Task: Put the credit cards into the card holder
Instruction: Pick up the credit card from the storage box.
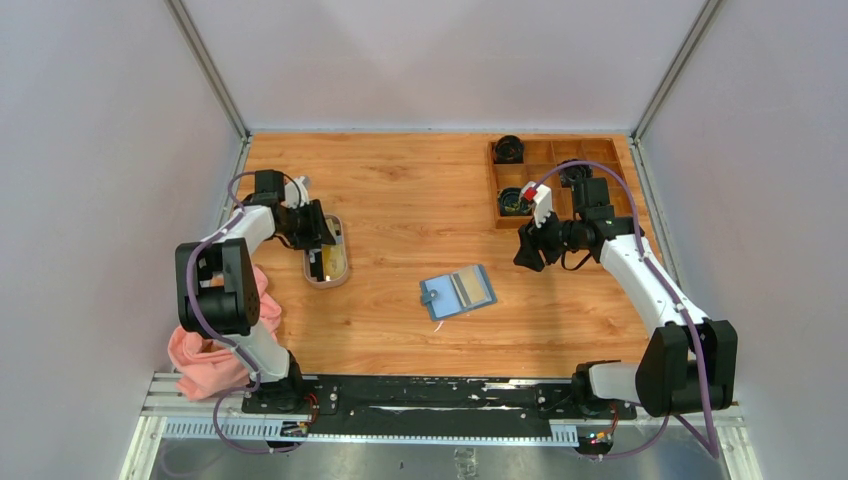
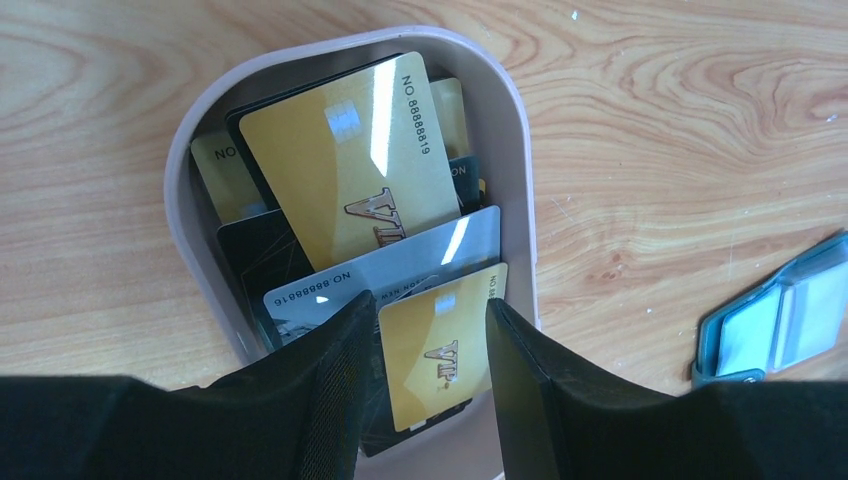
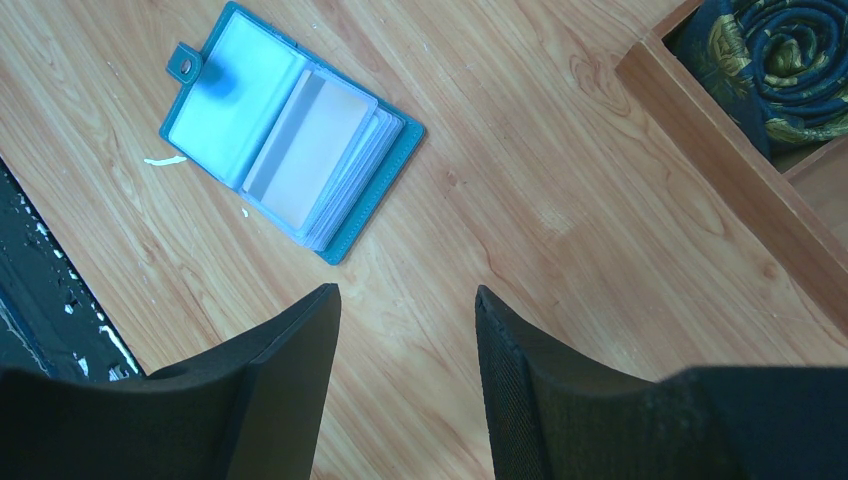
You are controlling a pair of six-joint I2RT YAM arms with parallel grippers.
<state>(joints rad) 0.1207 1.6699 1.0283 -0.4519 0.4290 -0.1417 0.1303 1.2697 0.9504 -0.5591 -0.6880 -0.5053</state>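
Several credit cards (image 2: pixel 345 165), gold, silver and black, lie stacked in an oval white dish (image 2: pixel 515 160) at the table's left (image 1: pixel 327 253). My left gripper (image 2: pixel 430 310) is open, its fingers either side of a small gold card (image 2: pixel 440 345) at the dish's near end; contact is unclear. The teal card holder (image 1: pixel 457 291) lies open mid-table, clear pockets up, and shows in the right wrist view (image 3: pixel 290 130). My right gripper (image 3: pixel 405 295) is open and empty, above bare wood to the holder's right (image 1: pixel 530 250).
A brown wooden compartment tray (image 1: pixel 590 165) with dark rolled items stands at the back right; its corner shows in the right wrist view (image 3: pixel 740 160). A pink cloth (image 1: pixel 215 355) lies by the left arm's base. Grey walls enclose the table.
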